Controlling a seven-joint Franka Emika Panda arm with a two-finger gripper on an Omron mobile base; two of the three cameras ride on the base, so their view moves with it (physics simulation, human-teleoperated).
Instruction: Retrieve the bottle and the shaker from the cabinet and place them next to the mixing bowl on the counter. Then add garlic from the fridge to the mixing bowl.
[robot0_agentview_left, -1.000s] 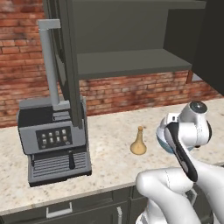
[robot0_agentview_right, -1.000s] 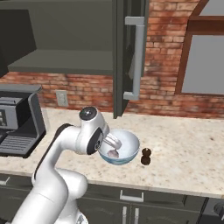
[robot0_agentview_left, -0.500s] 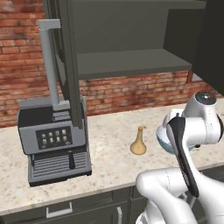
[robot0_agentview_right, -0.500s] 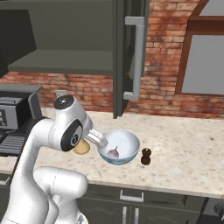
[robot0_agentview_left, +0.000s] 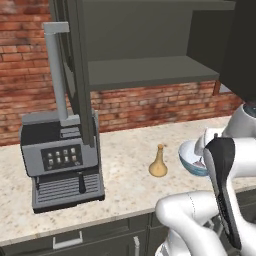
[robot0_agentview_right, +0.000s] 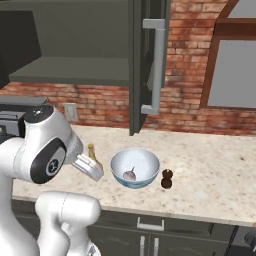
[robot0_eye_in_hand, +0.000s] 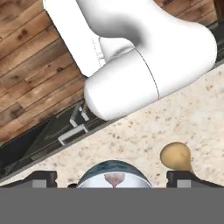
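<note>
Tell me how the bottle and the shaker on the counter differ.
The bottle is tan-yellow, while the shaker is dark brown. The bottle has a wide conical base and long thin neck; the shaker is squat with a round knob. The bottle stands taller than the shaker. The bottle sits left of the mixing bowl in the right base view, the shaker right of it. Both stand upright on the counter.

The beige speckled table (robot0_agentview_right: 210, 165) carries four things — a grey coffee machine (robot0_agentview_left: 62, 165) far to the 9 o'clock side, then the tan bottle (robot0_agentview_left: 158, 162), the mixing bowl (robot0_agentview_right: 135, 168) with a garlic bulb (robot0_agentview_right: 130, 175) inside, and the dark shaker (robot0_agentview_right: 167, 179) just beside the bowl at 3 o'clock. The bottle stands upright, near the bowl's 9 o'clock side.
</note>
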